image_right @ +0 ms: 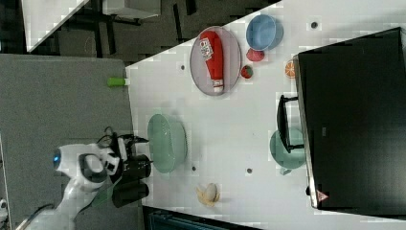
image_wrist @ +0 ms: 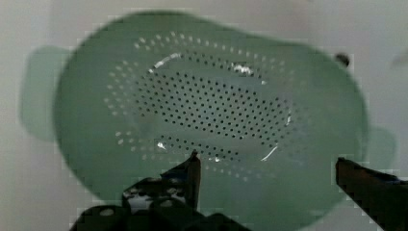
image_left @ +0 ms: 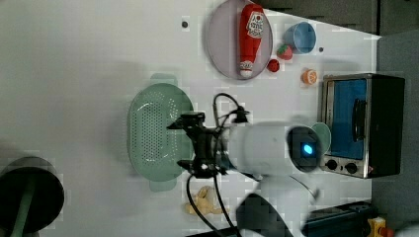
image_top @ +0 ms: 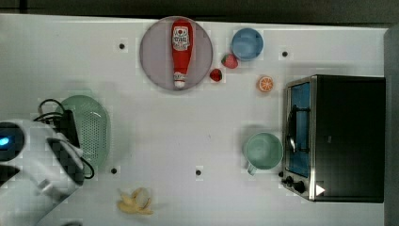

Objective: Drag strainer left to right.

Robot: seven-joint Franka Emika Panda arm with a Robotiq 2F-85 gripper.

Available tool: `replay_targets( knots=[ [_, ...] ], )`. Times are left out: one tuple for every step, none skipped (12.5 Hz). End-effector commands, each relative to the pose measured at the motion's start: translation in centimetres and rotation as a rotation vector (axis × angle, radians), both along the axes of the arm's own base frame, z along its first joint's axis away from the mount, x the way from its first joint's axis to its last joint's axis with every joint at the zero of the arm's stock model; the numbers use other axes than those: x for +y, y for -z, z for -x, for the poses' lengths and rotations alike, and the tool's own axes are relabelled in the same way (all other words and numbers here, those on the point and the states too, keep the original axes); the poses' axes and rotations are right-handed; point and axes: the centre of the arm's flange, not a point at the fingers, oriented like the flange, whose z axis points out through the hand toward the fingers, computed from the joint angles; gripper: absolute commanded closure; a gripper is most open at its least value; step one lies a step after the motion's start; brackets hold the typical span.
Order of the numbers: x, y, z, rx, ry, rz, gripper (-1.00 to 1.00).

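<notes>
Spread wide and empty, the gripper is poised over the strainer, which sits near the table's left edge in the top view. The approach step is judged underway; a descent onto the rim is called for next.

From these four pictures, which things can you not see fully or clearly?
- Strainer: in the top view the arm and cables cover its left part.
- Mug: in the right view the oven and its door handle hide part of it.
- Hand: in the wrist view the picture's edges cut off both open fingers; whether they touch the strainer cannot be told.
- Bottle label: too small to read.
</notes>
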Motion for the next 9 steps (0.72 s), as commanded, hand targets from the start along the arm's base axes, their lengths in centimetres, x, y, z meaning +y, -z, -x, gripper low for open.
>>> replay_targets(
  knots=[
    [-3.1, 5.2, -2.5, 0.034, 0.157, 0.001, -1.00],
    [-3.2, 6.6, -2.5, 0.043, 0.165, -0.008, -1.00],
    [-3.4, 7.8, -2.7, 0.044, 0.175, -0.017, -1.00],
    [-3.5, 8.7, -2.8, 0.037, 0.180, -0.025, -1.00],
    [-3.8, 9.5, -2.9, 0.026, 0.177, -0.023, -1.00],
    [-4.3, 10.3, -3.0, 0.017, 0.166, -0.008, -1.00],
    [-5.0, 11.1, -2.9, 0.015, 0.157, 0.014, -1.00],
    [-5.6, 11.6, -2.9, 0.008, 0.153, 0.026, -1.00],
    [-6.2, 12.1, -2.6, 0.016, 0.157, 0.037, -1.00]
  ],
)
